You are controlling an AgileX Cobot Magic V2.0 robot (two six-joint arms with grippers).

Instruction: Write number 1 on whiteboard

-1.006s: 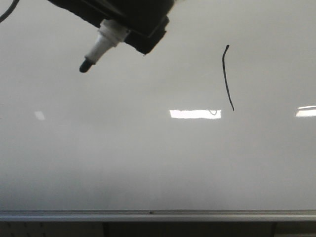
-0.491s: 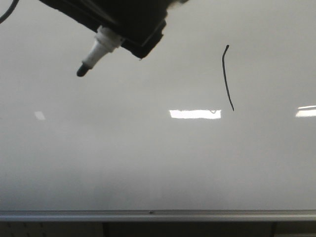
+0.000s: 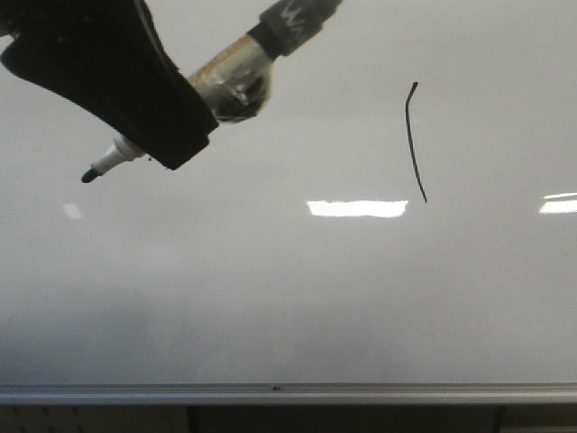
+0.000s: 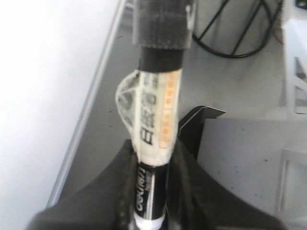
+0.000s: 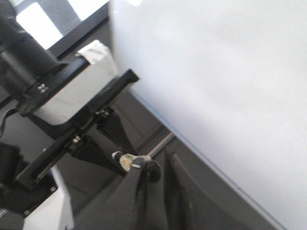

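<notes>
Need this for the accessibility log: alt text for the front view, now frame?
A thin black number 1, nearly vertical, is drawn on the right half of a glossy whiteboard. At upper left the left claw holds a black-tipped marker, tip pointing down-left, away from the stroke. Bright light reflections cross the board; a silver frame strip runs along the bottom.

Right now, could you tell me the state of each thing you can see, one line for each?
whiteboard: upright, glossy, with one mark on it.
number 1: already drawn, a thin, nearly vertical black stroke, bent at the top.
marker: uncapped, tip off to the left of the stroke.
left gripper: shut on the marker.
right gripper: fingers close together; nothing seen between them.
</notes>
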